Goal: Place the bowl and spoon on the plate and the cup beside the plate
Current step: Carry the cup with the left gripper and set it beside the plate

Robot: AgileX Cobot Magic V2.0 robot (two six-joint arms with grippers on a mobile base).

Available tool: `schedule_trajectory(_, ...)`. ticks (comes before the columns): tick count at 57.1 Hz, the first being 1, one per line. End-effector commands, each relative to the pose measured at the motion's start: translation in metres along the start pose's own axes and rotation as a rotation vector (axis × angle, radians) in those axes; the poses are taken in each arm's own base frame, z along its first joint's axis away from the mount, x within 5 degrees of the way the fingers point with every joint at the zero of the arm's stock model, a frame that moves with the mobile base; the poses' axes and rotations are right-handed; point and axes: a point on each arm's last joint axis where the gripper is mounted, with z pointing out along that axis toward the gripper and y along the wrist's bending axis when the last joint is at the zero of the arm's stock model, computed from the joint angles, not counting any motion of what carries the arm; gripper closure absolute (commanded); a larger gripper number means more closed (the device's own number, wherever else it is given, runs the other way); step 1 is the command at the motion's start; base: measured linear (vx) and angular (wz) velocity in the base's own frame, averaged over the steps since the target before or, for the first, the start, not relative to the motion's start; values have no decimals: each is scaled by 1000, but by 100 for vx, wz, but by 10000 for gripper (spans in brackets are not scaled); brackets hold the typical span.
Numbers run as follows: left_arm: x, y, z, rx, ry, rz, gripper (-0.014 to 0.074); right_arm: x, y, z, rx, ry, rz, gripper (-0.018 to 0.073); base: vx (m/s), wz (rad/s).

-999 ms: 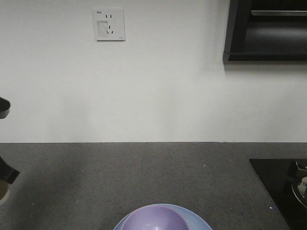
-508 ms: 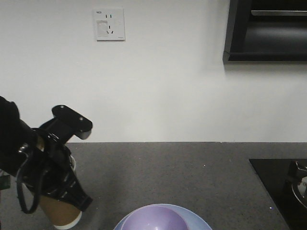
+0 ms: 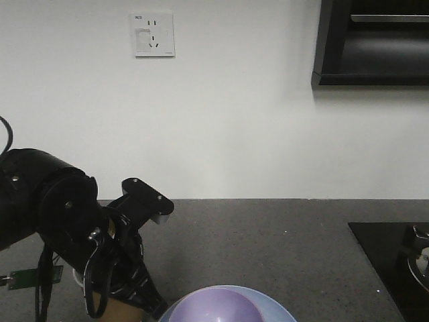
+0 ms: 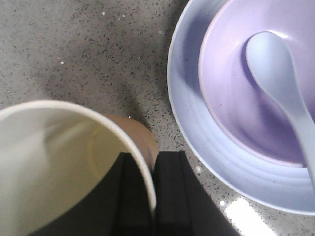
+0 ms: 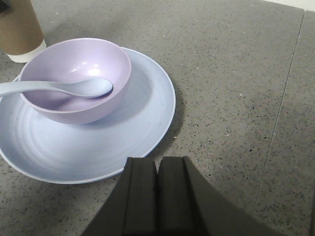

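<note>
The pale blue plate [image 5: 142, 113] lies on the grey counter with the lavender bowl [image 5: 74, 64] on it. The pale spoon [image 5: 74, 88] rests inside the bowl, handle over the rim. In the left wrist view the plate [image 4: 197, 142], bowl [image 4: 231, 98] and spoon [image 4: 275, 73] sit at the upper right. My left gripper [image 4: 152, 196] is shut on the brown paper cup [image 4: 59, 162], one finger inside the rim and one outside. The cup [image 5: 17, 29] stands just left of the plate. My right gripper [image 5: 157, 196] is shut on nothing, just off the plate's near edge.
A black hob [image 3: 392, 261] with a metal burner fills the counter's right end. A wall socket [image 3: 154, 33] and a dark cabinet [image 3: 375, 43] are on the wall behind. My left arm [image 3: 60, 215] covers the counter's left side.
My left arm has swung in from the left with the cup, moving right and down until the cup sits close beside the plate. Plate and bowl have not moved.
</note>
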Motion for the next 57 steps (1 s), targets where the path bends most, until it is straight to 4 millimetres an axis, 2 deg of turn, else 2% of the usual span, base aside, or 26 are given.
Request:
schedule_trajectory(1,-9,1,-19,-13,-108,-16,589,-14,-1,-5,12,-95,-14,568,0,0)
schedule_trajectory(14,-13,0,-10,-4,-112,-21,525,-14,-1,-5,13,-95,-16,568,0,0)
schedule_trajectory(34,-14,-1,-8,8,-113,-27,249,-14,-1,-5,13,-95,-16,568,0,0)
schedule_trajectory(41,-14,-1,-8,8,-112,-27,179,-14,-1,-5,13,-95,-16,568,0,0)
schedule_trajectory(57,-13,0,-16,4,-143,-28,143,-14,-1,-5,11,-96,-13,568,0,0)
